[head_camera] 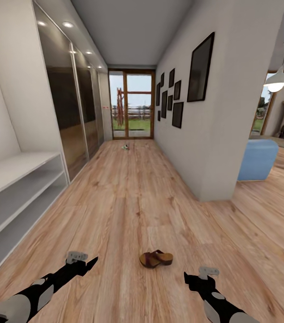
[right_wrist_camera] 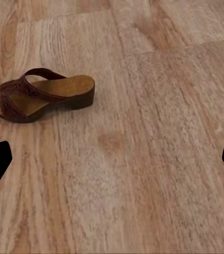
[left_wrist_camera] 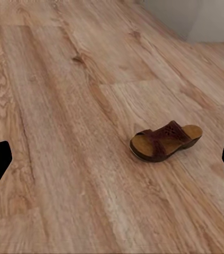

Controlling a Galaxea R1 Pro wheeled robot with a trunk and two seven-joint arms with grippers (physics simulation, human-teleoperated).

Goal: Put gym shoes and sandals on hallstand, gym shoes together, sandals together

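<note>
One sandal [head_camera: 156,259]; one far shoe [head_camera: 125,146]; two pincers; nine dark wall frames

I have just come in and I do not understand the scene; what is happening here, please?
A two-armed robot stands in a corridor, facing one brown sandal that lies on the wood floor between its arms. The left gripper and the right gripper are both open and hold nothing. A white shoe rack at the left stands empty, and a small shoe-like thing lies far down the corridor.
</note>
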